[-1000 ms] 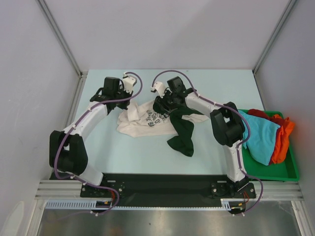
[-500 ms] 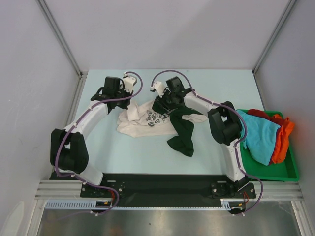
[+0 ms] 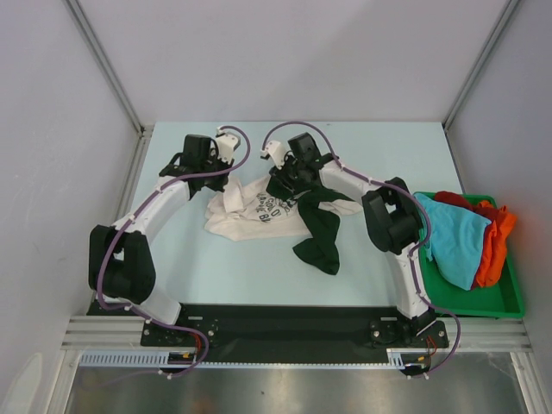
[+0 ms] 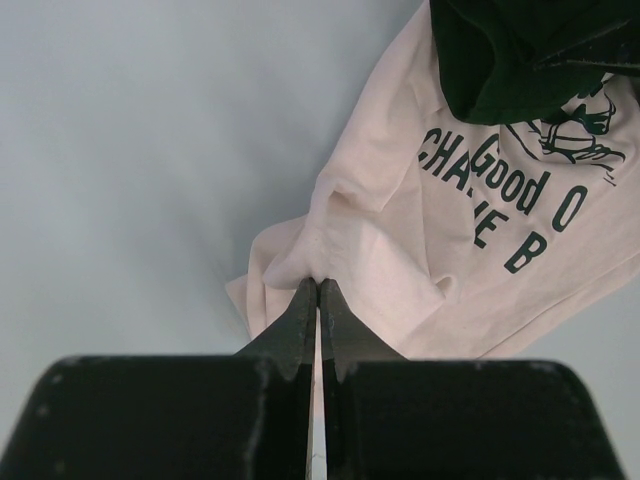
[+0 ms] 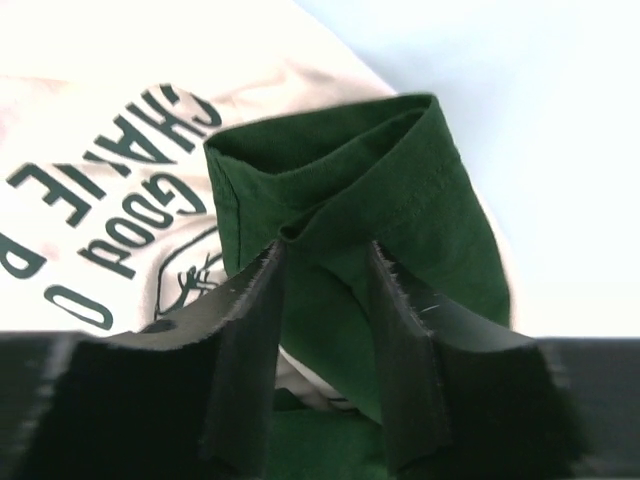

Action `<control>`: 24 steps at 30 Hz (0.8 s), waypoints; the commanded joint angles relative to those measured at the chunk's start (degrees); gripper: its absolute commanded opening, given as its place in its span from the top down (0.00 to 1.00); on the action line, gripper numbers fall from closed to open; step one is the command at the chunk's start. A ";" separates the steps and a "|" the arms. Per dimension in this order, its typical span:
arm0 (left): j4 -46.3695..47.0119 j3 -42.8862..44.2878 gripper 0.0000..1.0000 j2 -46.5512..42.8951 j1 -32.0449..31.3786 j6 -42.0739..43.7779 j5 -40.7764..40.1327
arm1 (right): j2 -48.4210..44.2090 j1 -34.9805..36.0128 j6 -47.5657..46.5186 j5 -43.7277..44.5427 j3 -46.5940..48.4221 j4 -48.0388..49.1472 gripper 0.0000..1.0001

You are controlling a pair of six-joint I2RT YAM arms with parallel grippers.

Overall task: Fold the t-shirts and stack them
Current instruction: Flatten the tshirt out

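The right tool [image 5: 325,248] has narrowed to about a third open astride a fold of the green shirt [image 5: 410,200], draped over the cream shirt [image 4: 400,250] at mid-frame on the desk [image 3: 241,267], while the left tool [image 4: 318,285] stays shut on the cream shirt's edge, so pulling them apart looks imminent.

cream shirt [image 3: 241,220] crumpled, centre | green shirt [image 3: 321,235] overlapping its right edge | tray [image 3: 483,304] far right
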 commanded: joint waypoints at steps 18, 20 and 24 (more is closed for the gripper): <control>1.56 2.40 1.00 0.51 0.45 -1.21 0.35 | 4.13 1.61 -0.34 3.46 6.18 3.58 0.79; 1.56 2.40 1.00 0.42 0.45 -1.03 0.35 | 4.04 1.61 -0.43 5.13 6.36 4.46 1.00; 1.30 2.75 1.00 -0.28 0.45 0.02 -0.18 | 0.89 1.09 -0.96 8.99 5.66 7.09 1.00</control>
